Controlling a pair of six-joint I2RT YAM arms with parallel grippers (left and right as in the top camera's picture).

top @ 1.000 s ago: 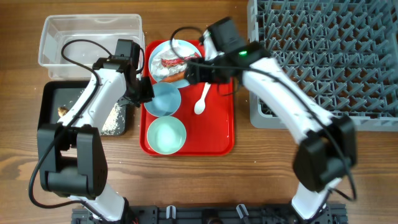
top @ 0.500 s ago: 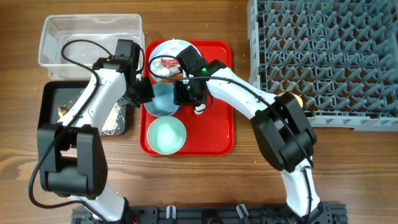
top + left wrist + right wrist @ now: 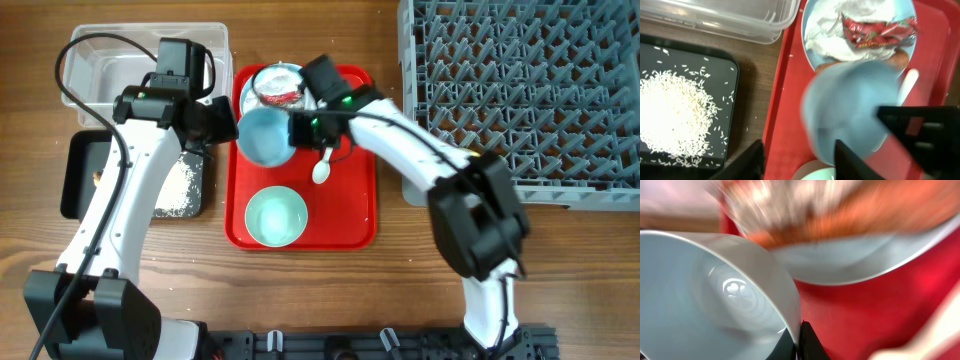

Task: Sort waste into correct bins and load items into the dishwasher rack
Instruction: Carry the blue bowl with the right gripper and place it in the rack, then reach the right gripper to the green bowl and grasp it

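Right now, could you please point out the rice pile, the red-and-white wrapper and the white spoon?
rice pile [image 3: 675,117], left wrist view, its middle.
red-and-white wrapper [image 3: 875,31], left wrist view, its crinkled centre.
white spoon [image 3: 321,171], overhead view, its bowl.

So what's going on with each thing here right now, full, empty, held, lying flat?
Clear tub: empty.
Black tray: holds a pile of rice.
Held bowl: gripped by the left tool, tipped on its side, empty.
Second bowl: upright on the red tray, empty.
Plate: carries tissue and a red wrapper.
Spoon: lying flat.
Dishwasher rack: nothing visibly loaded.
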